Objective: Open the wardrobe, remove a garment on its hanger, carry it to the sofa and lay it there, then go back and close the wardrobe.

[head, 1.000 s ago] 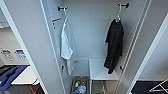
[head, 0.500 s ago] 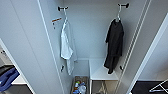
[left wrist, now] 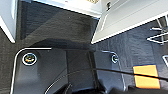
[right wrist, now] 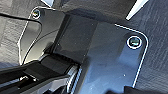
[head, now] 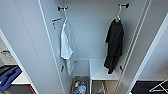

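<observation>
Head view into the open wardrobe (head: 100, 37), both white doors swung outward, the left door (head: 27, 47) and the right door (head: 147, 45) framing the interior. The garment (head: 114, 47), a limp black short-sleeved top, hangs on the right side of the interior from the hanger (head: 118, 15), whose pale hook sits over a dark peg (head: 124, 5) near the top. Its lower hem hangs just above a white shelf (head: 102, 72) low in the wardrobe. On the left side a white top (head: 67, 47) hangs from a second dark peg (head: 62, 8), well apart from the black one. Below, between the two garments, an open bin (head: 80, 86) holds small mixed items. A blue object (head: 8, 77) lies outside the wardrobe beyond the left door. In the left wrist view, dark carpeted floor (left wrist: 62, 25), the lower edge of a white door (left wrist: 130, 22) and an orange patch (left wrist: 146, 76) on the floor are seen past the robot's own dark plate. The right wrist view gives the same dark floor (right wrist: 155, 50). Whether either arm's jaws are open or closed, or hold anything, cannot be told.
</observation>
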